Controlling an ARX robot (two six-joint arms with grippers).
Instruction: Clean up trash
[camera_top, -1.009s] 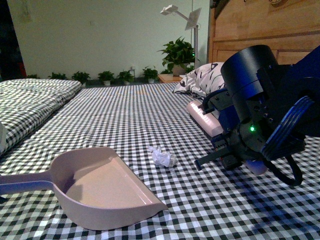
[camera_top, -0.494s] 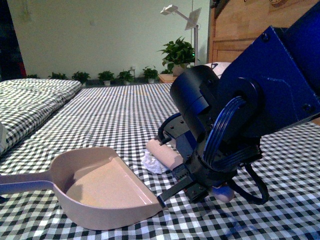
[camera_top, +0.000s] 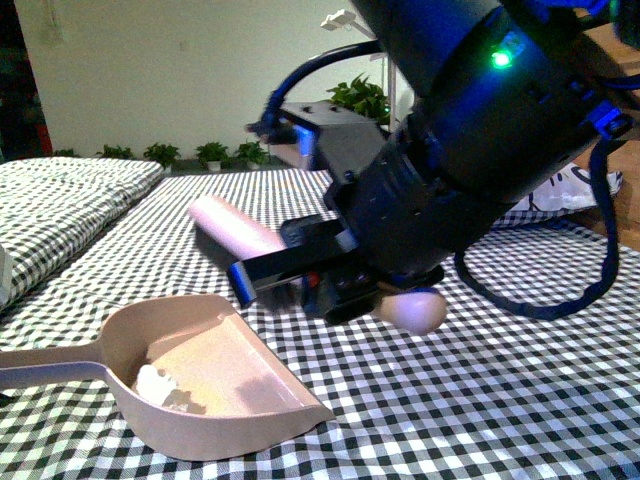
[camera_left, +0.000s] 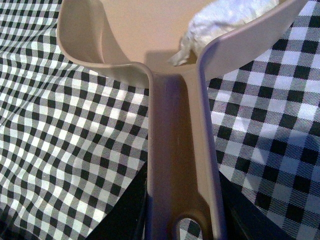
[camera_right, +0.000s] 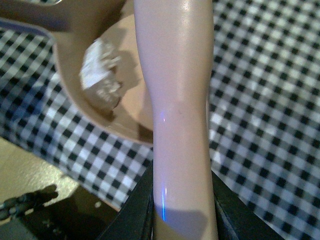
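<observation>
Now my big right arm (camera_top: 470, 130) hangs over the checked bed cover (camera_top: 480, 400), and it fills most of the front view. My right pincer (camera_right: 182, 200) holds the pink brush (camera_top: 235, 228) tight by its handle. If I swing that arm low, the brush could bump the dustpan (camera_top: 215, 385) and tip it. My left pincer (camera_left: 182, 220) is at the dustpan handle (camera_left: 182, 150), with a dark finger on each side, so I think it grips it. If that grip slips, the pan could tilt. The little paper ball (camera_top: 160, 388) lies deep inside the pan, near the handle. A tilt could let it roll back out.
</observation>
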